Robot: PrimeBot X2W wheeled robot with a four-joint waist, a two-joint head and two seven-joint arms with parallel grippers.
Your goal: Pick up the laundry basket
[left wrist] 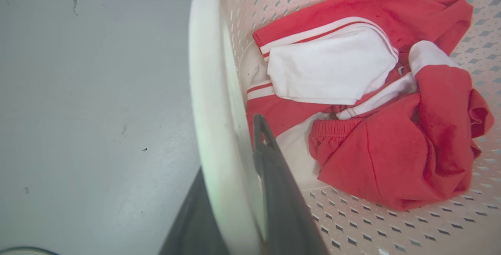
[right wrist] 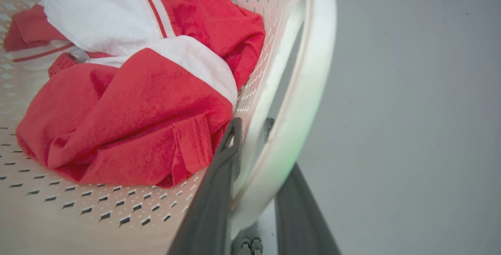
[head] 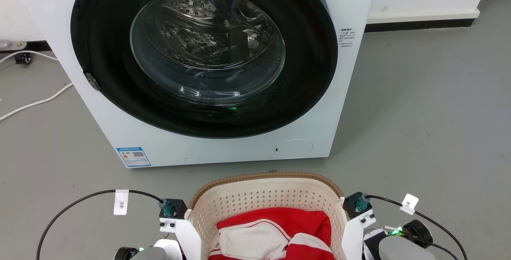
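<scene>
Laundry basket (head: 264, 194) sits upright, long axis apparently left-to-right, left gripper (left wrist: 235, 141) and right gripper (right wrist: 252, 126) clamped on its 2 ends.

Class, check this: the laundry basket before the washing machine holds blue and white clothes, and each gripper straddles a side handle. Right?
Not quite: the clothes are red and white, not blue; the head view shows it. The laundry basket, washing machine, left gripper and right gripper are as stated.

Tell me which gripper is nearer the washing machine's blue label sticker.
Left. The left gripper holds the laundry basket handle on the blue label sticker side; the right gripper holds the opposite handle.
</scene>
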